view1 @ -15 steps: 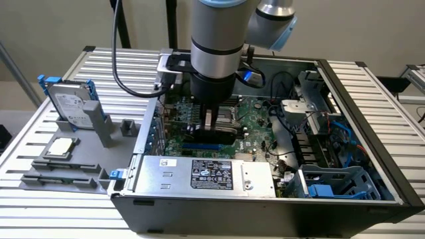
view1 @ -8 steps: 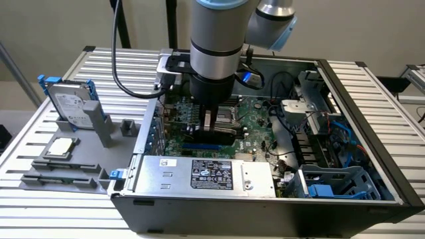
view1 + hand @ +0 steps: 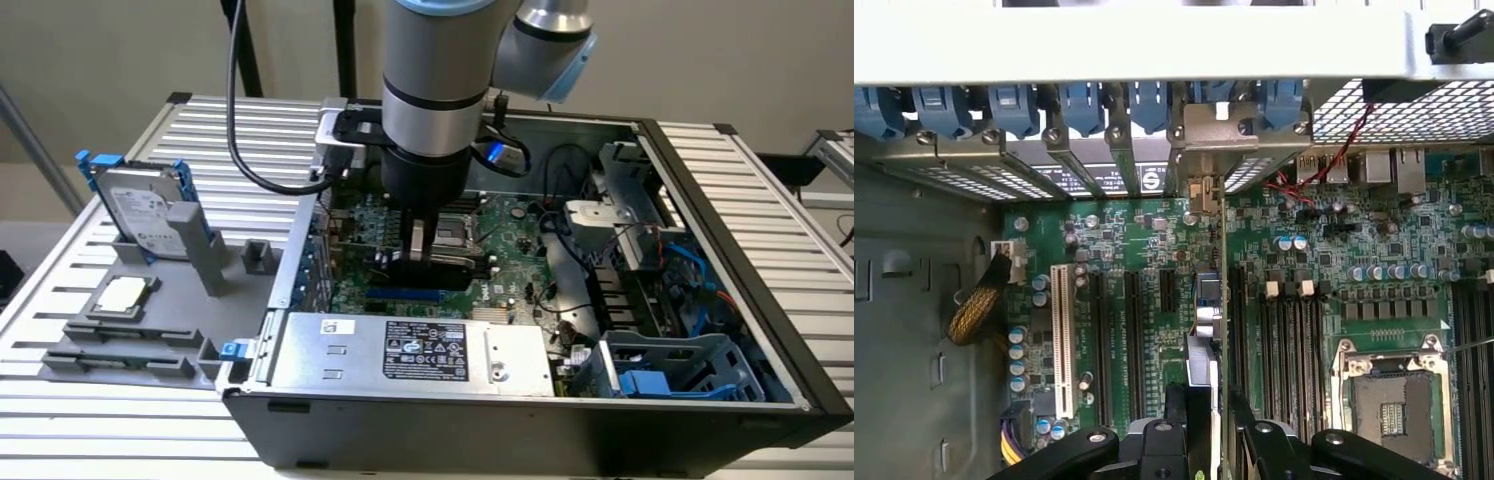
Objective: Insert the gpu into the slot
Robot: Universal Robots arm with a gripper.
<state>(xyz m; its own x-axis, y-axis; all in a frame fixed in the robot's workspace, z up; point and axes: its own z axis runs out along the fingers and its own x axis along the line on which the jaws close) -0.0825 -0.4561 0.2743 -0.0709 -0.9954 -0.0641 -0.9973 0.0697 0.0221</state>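
Over the case (image 3: 534, 432), the gripper (image 3: 430, 245) had the gpu (image 3: 438, 272) clamped upright, right at the blue slot (image 3: 400, 296), touching or just clear, hard to call. Insertion step underway, I'd judge; seating called for a straight, even press down.
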